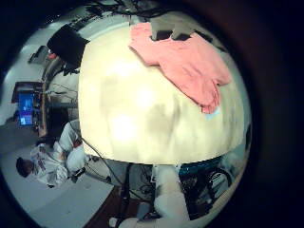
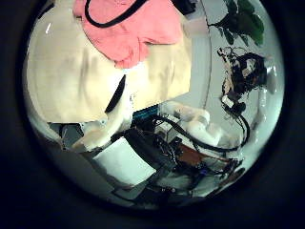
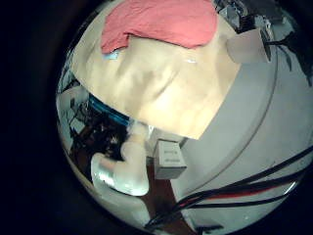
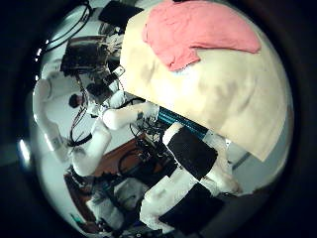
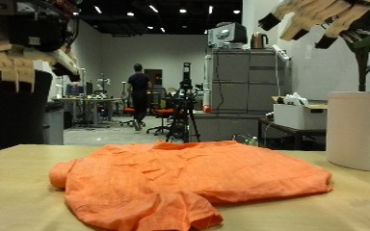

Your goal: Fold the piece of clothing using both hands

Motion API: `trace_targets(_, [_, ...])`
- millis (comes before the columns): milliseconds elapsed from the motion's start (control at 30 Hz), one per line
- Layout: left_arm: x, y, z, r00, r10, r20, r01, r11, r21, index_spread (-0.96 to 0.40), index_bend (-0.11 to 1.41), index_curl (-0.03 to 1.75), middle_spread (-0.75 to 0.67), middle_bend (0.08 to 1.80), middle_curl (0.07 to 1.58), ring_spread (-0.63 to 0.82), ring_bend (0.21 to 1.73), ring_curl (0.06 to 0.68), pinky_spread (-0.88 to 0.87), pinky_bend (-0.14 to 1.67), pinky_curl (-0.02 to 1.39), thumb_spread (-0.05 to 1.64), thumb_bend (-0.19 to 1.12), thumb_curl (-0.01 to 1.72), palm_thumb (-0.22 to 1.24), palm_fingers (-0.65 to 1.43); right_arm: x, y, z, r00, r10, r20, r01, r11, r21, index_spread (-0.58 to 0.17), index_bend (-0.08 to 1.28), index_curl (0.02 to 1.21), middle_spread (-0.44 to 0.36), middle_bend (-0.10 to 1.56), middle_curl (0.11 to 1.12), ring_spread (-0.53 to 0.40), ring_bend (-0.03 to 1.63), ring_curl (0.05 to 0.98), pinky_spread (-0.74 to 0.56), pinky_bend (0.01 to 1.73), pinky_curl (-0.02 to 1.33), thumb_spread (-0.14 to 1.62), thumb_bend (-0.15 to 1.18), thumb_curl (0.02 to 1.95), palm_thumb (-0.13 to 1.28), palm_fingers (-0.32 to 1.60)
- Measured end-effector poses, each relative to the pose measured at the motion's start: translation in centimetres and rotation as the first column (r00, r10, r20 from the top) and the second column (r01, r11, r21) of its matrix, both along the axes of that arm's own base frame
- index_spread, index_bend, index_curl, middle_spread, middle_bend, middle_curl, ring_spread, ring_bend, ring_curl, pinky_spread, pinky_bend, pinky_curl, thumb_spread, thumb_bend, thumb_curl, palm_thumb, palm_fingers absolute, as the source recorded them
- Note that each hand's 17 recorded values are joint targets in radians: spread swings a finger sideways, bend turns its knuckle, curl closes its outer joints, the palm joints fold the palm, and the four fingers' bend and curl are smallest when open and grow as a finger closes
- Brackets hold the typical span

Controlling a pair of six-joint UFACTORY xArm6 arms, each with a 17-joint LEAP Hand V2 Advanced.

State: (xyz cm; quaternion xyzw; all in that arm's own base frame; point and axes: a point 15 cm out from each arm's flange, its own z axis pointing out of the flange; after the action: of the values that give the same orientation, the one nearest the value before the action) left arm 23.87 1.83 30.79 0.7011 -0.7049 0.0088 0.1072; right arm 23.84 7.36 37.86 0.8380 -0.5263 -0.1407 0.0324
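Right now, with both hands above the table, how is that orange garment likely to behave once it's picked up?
The orange garment lies flat in soft wrinkles, so it is probably floppy and will drape from wherever it's gripped. It looks thin, likely light. On the smooth table it may slide or bunch if pushed. Left hand and right hand hang above it.

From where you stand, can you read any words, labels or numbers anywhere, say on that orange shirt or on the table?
None can be read.
Orange shirt: plain cloth, no print shows; a small pale tag at its edge is too small to read.
Table: bare surface, no markings.
Left hand and right hand, both raised above the table: no legible text.
Cabinets and boxes behind: any lettering is too blurred to read.
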Motion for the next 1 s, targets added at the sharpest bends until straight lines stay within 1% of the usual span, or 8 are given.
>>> trace_targets(400, [0.0,0.0,-0.2,1.000,0.002,-0.005,-0.002,1.000,-0.001,0.02,0.17,0.35,0.13,0.25,0.38,0.39,0.39,0.182,0.35,0.19,0.29,1.13,-0.02,0.34,0.47,0.32,0.0,-0.2,0.2,1.000,-0.006,0.008,0.006,1.000,0.000,-0.302,0.19,0.36,0.082,0.20,0.36,0.198,0.20,0.240,0.29,0.18,0.24,1.36,-0.01,0.22,0.49,0.26])
trace_targets(533, [0.0,-1.1,-0.5,0.999,-0.039,-0.015,0.039,0.999,-0.002,0.01,0.18,0.35,0.13,0.25,0.38,0.39,0.39,0.180,0.34,0.19,0.28,1.13,-0.02,0.34,0.47,0.32,-0.1,-0.2,0.3,1.000,-0.011,0.009,0.011,1.000,0.000,-0.308,0.19,0.36,0.082,0.20,0.36,0.197,0.20,0.241,0.29,0.18,0.24,1.36,-0.01,0.22,0.49,0.26])
trace_targets(667, [0.3,-3.5,-1.8,0.991,-0.133,-0.035,0.133,0.991,-0.001,0.02,0.16,0.35,0.20,0.27,0.38,0.39,0.40,0.180,0.34,0.19,0.28,1.14,-0.02,0.34,0.49,0.33,0.1,-0.8,0.0,0.999,-0.036,-0.001,0.036,0.999,-0.003,-0.309,0.19,0.36,0.083,0.20,0.36,0.197,0.20,0.241,0.29,0.18,0.24,1.36,-0.01,0.22,0.48,0.26])
trace_targets(733, [0.7,-4.5,-2.7,0.981,-0.190,-0.049,0.191,0.982,0.015,0.04,0.17,0.35,0.21,0.24,0.38,0.43,0.40,0.184,0.35,0.21,0.29,1.14,-0.02,0.34,0.49,0.29,0.2,-1.0,-0.1,0.999,-0.044,-0.007,0.044,0.999,-0.008,-0.310,0.19,0.35,0.088,0.20,0.36,0.197,0.20,0.241,0.29,0.18,0.24,1.36,-0.01,0.22,0.48,0.26])
trace_targets(767, [0.7,-4.9,-3.1,0.976,-0.211,-0.057,0.212,0.977,0.022,0.04,0.17,0.35,0.17,0.21,0.37,0.43,0.39,0.182,0.36,0.23,0.29,1.14,-0.02,0.34,0.49,0.24,0.2,-1.0,-0.2,0.999,-0.044,-0.006,0.044,0.999,-0.009,-0.310,0.19,0.35,0.089,0.20,0.36,0.197,0.20,0.241,0.29,0.18,0.23,1.36,-0.01,0.22,0.48,0.26])
trace_targets(833, [1.0,-6.1,-4.3,0.956,-0.282,-0.086,0.287,0.957,0.048,0.06,0.14,0.34,0.17,0.19,0.36,0.44,0.41,0.188,0.37,0.25,0.30,1.14,-0.02,0.34,0.49,0.22,0.2,-1.1,-0.2,0.999,-0.045,-0.008,0.045,0.999,-0.013,-0.310,0.19,0.35,0.090,0.20,0.36,0.197,0.20,0.241,0.29,0.18,0.23,1.36,-0.01,0.23,0.48,0.26])
trace_targets(900, [1.7,-7.2,-5.8,0.933,-0.345,-0.102,0.353,0.933,0.071,0.08,0.14,0.32,0.23,0.16,0.34,0.46,0.43,0.197,0.40,0.28,0.31,1.13,-0.03,0.34,0.48,0.15,0.2,-1.2,-0.3,0.999,-0.047,-0.013,0.047,0.999,-0.019,-0.305,0.19,0.35,0.091,0.21,0.36,0.197,0.20,0.243,0.30,0.18,0.24,1.36,-0.01,0.23,0.48,0.26])
trace_targets(1000, [2.6,-8.7,-7.9,0.904,-0.415,-0.103,0.423,0.902,0.088,0.10,0.14,0.31,0.23,0.18,0.33,0.47,0.44,0.200,0.41,0.29,0.32,1.13,-0.04,0.33,0.42,0.10,0.2,-1.3,-0.7,0.998,-0.049,-0.038,0.048,0.999,-0.026,-0.303,0.19,0.35,0.095,0.20,0.36,0.198,0.20,0.244,0.30,0.18,0.24,1.36,-0.01,0.23,0.49,0.27])
